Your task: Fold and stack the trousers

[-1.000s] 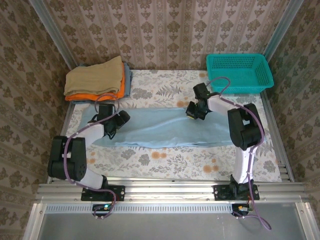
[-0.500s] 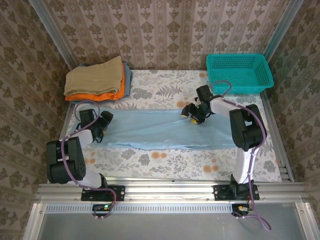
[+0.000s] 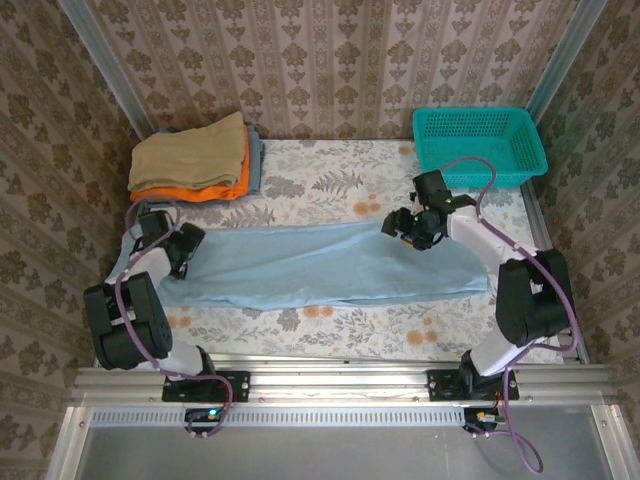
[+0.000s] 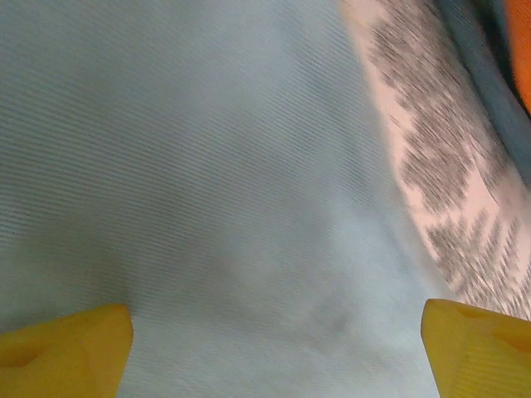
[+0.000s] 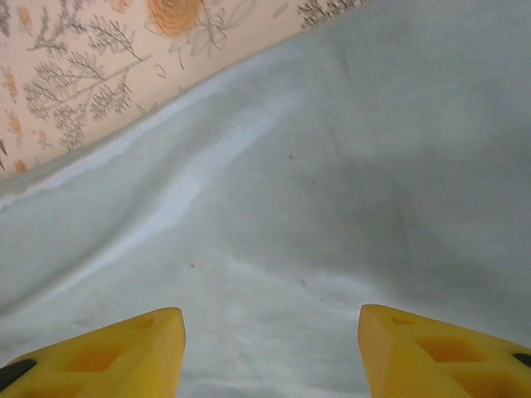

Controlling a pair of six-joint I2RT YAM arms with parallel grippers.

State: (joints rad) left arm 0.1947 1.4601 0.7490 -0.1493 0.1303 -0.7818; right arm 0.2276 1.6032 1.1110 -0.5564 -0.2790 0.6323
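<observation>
Black-white arms point(image 3: 478, 235), purple cables point(image 3: 466, 163), yellow fingertips point(image 5: 99, 348)

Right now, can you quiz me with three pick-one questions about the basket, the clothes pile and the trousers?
1. Where is the basket? A. near left B. far right C. middle
2. What colour is the top folded garment? A. tan B. green C. black
3. The trousers are: A. in the basket B. folded on the pile C. spread out flat

Answers: 1 B, it sits in the far right corner. 2 A, its cloth is plainly tan. 3 C, they lie stretched out long and unfolded.
</observation>
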